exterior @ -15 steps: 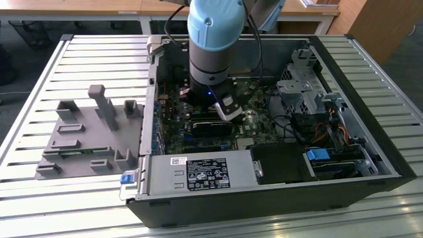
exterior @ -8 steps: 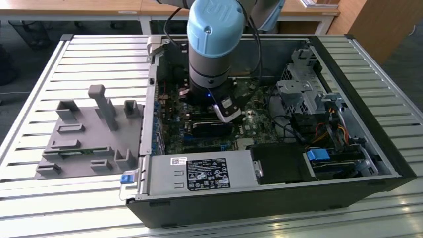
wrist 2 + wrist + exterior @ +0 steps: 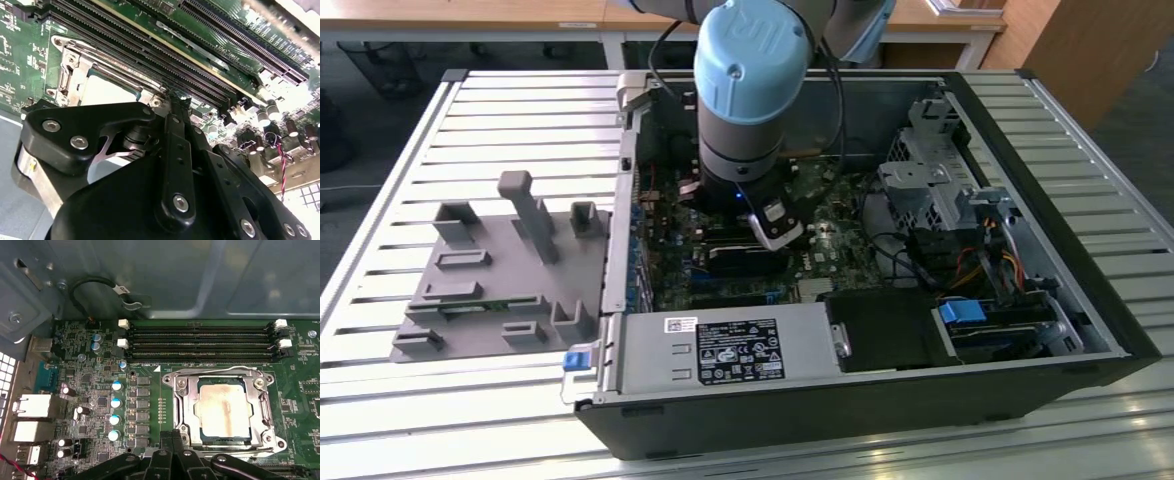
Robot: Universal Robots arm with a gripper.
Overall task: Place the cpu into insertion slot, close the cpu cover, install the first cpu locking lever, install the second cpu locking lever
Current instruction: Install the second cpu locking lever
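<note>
Computer case: I see it lying open on the slatted table, with a grey fixture block beside it at the exterior view's left.
Arm: I have it reaching down into the case over the green circuit board.
Gripper: its black fingers look pressed together at the tips, gripping nothing I can see, just at the socket's edge.
Insertion slot: beside the memory slots.
Cpu cover: lying down around the chip.
Cpu: seated in the slot, its top showing through the cover's window.
</note>
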